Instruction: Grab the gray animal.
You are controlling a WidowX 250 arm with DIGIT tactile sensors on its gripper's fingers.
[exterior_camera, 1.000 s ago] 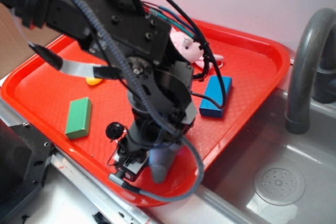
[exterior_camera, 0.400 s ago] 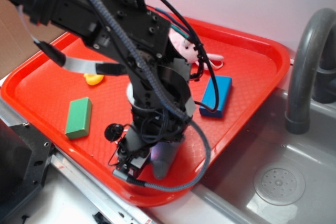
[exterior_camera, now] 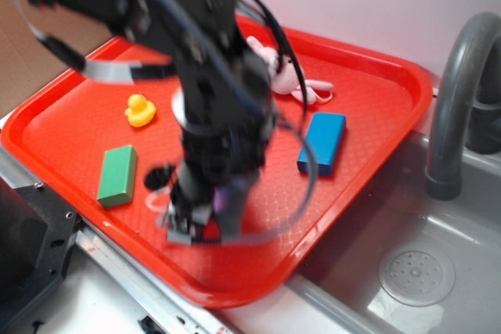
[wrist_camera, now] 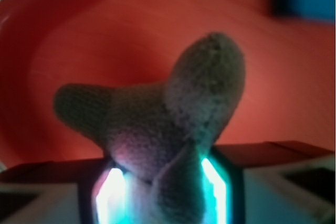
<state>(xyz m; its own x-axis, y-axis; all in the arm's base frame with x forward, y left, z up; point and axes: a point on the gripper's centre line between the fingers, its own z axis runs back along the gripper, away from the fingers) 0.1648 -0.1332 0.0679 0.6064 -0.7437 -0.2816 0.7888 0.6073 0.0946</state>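
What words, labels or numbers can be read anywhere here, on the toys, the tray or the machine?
None can be read. The red tray, green block, blue block, yellow duck, pink plush bunny and gray animal show no print. The motion-blurred gripper shows nothing legible.

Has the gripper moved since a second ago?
Yes. The gripper, shut on the gray animal, has shifted left toward the green block.
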